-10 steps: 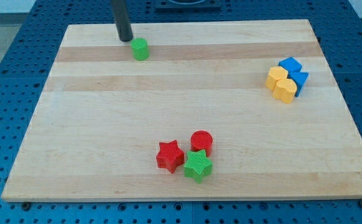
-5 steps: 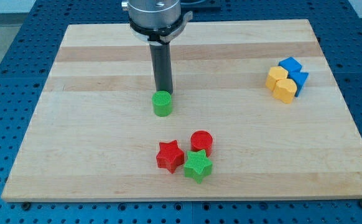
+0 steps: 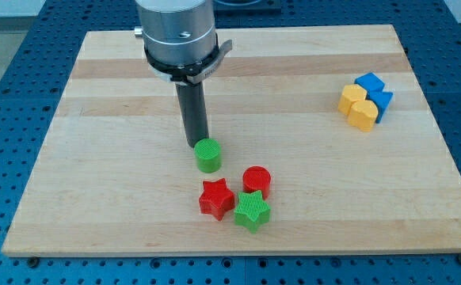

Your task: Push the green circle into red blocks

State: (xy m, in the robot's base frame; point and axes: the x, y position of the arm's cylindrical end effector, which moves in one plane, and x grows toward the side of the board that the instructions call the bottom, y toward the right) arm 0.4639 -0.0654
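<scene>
One rod, no gripper to open or hold: my tip [image 3: 198, 145] touches the green circle [image 3: 208, 155] on its upper-left side. The circle sits just above the red star [image 3: 216, 198] and red circle [image 3: 257, 181], apart from both. The arm stands upright, its top cut off.

A pale wooden worktop [image 3: 120, 214] with lengthwise grain bands fills most of the view. It rests on a blue perforated metal surface [image 3: 1, 95] dotted with regular holes, visible along every edge. Even, soft lighting.
</scene>
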